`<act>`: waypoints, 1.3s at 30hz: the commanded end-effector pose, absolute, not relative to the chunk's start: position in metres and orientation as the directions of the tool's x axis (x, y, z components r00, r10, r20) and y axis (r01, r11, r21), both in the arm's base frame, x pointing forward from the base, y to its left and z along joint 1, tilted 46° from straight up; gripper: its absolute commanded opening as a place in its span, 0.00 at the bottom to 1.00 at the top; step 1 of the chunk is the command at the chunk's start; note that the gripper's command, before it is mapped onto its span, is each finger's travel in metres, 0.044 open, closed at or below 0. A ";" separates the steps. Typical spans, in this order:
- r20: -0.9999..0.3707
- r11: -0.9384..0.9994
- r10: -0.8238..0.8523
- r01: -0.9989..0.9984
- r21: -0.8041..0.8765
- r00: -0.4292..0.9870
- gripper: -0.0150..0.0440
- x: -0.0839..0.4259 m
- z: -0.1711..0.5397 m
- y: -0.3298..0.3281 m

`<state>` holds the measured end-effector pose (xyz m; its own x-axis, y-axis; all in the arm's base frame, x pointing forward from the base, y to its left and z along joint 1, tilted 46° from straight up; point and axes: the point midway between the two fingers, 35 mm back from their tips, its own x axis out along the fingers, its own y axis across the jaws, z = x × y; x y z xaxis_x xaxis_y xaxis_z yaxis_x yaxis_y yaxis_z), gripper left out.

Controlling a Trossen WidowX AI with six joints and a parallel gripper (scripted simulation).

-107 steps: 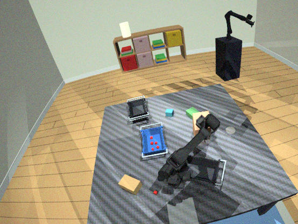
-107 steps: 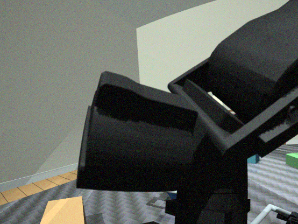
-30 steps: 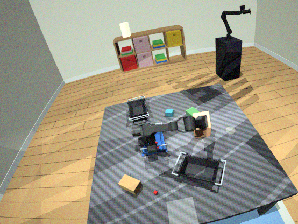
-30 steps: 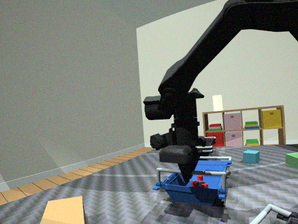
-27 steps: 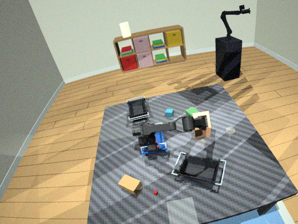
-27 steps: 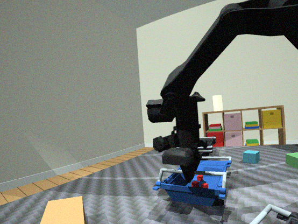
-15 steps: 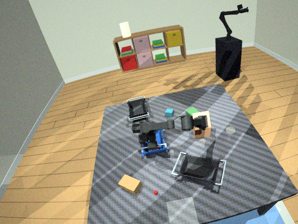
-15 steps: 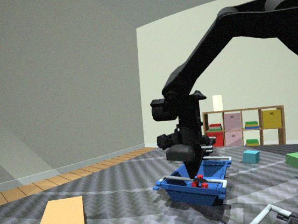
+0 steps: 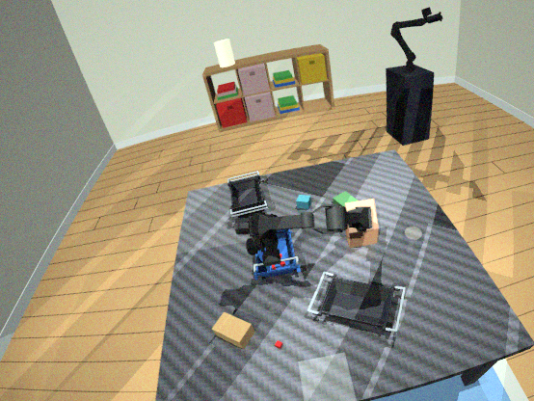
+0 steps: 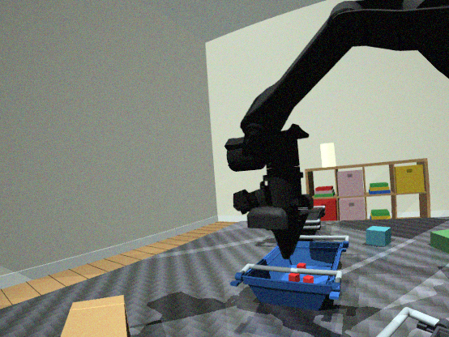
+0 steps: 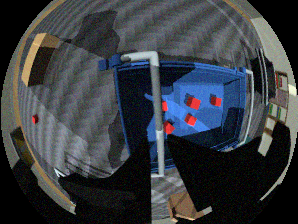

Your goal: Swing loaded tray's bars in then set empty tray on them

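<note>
The loaded blue tray (image 9: 277, 274) (image 10: 289, 297) (image 11: 231, 87) holds several small red blocks (image 10: 308, 279) (image 11: 192, 102). Its near wire bar (image 10: 280, 268) (image 11: 157, 95) lies inward across the top, just inside the near end. Its far bar (image 10: 324, 237) (image 11: 250, 100) is swung out past the far end. My gripper (image 10: 287, 258) (image 11: 157, 140) points down over the tray, tips above the near bar, one on each side of it, a little apart and empty. Two empty black trays stand on the table, one at the back (image 9: 247, 194) and one front right (image 9: 354, 301), both with bars out.
A tan block (image 9: 232, 329) (image 10: 97, 316) (image 11: 35, 59) and a stray red block (image 9: 279, 344) (image 11: 35, 119) lie in front. A teal block (image 9: 303, 201) (image 10: 378, 236) and a green block (image 9: 344, 199) (image 10: 442, 240) lie behind. A tan box (image 9: 362, 237) stands by the arm.
</note>
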<state>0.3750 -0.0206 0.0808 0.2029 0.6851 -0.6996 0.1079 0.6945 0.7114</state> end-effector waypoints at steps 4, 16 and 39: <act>-0.700 0.694 0.685 0.111 0.712 0.202 0.40 0.375 0.080 -0.021; -0.700 0.694 0.685 0.111 0.712 0.202 0.40 0.375 0.080 -0.021; -0.711 0.704 0.675 0.117 0.700 0.197 0.40 0.364 -0.021 -0.159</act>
<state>0.3717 -0.1308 0.0244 0.1995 0.6797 -0.7059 0.1205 0.6979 0.7060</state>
